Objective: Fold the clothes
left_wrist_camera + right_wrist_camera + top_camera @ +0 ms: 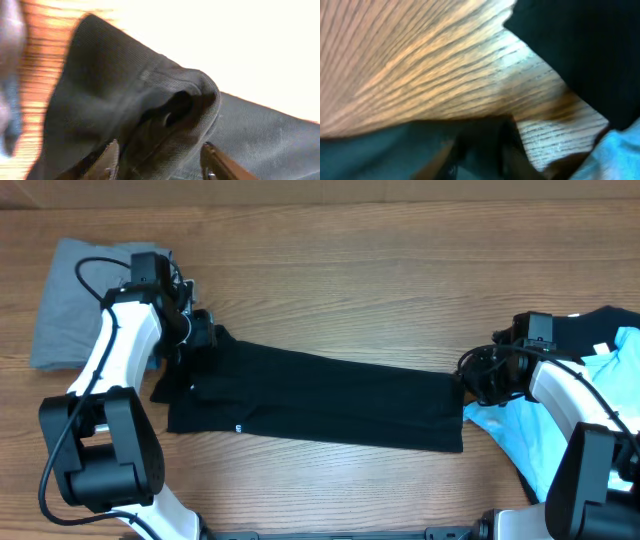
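Black garment (320, 395) lies stretched L-to-R across table (350, 270), long axis running arm to arm. Left gripper (196, 342) is closing on its left end, cloth bunched betw. fingers (107, 160). Right gripper (470, 385) sits at right hem (can't tell its grip, view too blurred).

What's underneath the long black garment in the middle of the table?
The wooden table shows around the black garment, whose right end borders a light blue cloth. Anything beneath the fabric is covered and cannot be seen.
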`<action>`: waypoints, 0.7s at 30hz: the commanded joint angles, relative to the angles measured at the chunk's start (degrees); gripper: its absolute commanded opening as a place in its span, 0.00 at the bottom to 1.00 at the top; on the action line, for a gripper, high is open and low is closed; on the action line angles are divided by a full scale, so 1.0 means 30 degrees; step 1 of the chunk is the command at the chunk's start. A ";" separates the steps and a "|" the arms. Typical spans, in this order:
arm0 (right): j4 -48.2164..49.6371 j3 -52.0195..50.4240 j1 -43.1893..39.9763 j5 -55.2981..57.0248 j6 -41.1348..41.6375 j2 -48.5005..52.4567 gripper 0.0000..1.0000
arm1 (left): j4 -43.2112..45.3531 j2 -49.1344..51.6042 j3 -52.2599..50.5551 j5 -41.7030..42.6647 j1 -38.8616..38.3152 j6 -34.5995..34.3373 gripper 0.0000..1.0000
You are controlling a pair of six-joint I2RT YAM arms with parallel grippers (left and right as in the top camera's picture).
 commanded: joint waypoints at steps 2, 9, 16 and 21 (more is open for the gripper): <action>0.0073 -0.0109 -0.0036 0.0066 0.0095 0.0109 0.09 | 0.1545 0.1027 -0.1625 0.2106 -0.0007 0.0510 0.42; 0.0408 -0.0109 -0.0087 0.2885 0.0182 0.0109 0.04 | 0.2798 0.1821 -0.1719 0.2557 0.0532 -0.0197 0.04; 0.1719 -0.0109 -0.0087 0.2732 0.0168 0.0109 0.04 | 0.3082 0.1727 -0.1617 0.3322 0.2980 -0.1355 0.04; 0.2776 -0.0080 -0.0087 0.1137 -0.0597 0.0109 0.04 | 0.3606 0.1727 -0.1617 0.4750 0.3679 -0.1319 0.04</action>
